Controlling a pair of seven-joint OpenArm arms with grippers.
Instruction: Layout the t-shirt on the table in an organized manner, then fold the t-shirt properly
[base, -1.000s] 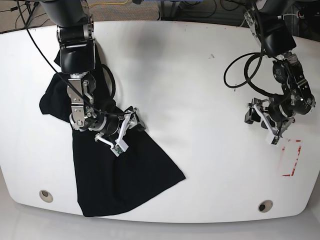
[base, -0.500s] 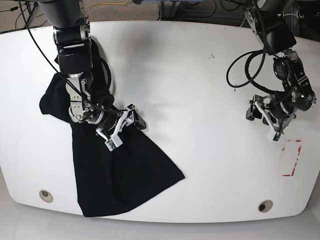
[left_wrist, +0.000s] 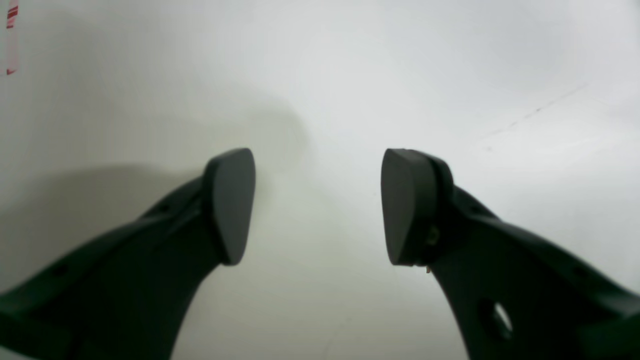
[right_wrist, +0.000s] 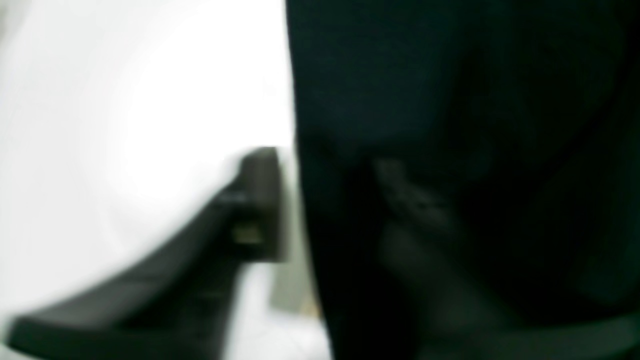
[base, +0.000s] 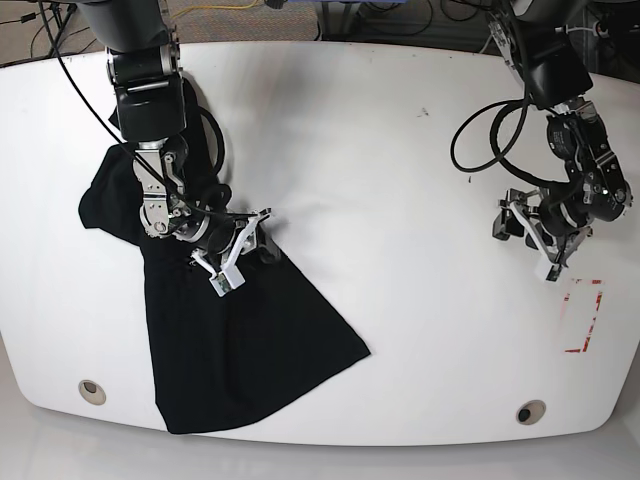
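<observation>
The black t-shirt (base: 250, 340) lies crumpled, plain side up, on the left part of the white table (base: 380, 180). My right gripper (base: 262, 245) sits low at the t-shirt's upper right edge. In the blurred right wrist view, one finger (right_wrist: 260, 200) stands just beside the t-shirt's (right_wrist: 450, 100) edge. The other finger is only dimly seen in the dark cloth, but the right gripper (right_wrist: 330, 200) is still closing and not yet fully closed. My left gripper (base: 520, 235) hovers over bare table at the right. Its fingers are wide apart with nothing between them, as the left wrist view of the left gripper (left_wrist: 318, 205) shows.
A red-and-white tape rectangle (base: 585, 315) marks the table near the right front, and the tape (left_wrist: 11, 35) also shows in the left wrist view. Two grommet holes (base: 91, 391) (base: 530, 412) sit near the front edge. A black cable loop (base: 480, 140) hangs by the left arm.
My right gripper has shifted a little left and back along the t-shirt's edge and sits tighter against the cloth. The left arm has barely moved and stays open.
</observation>
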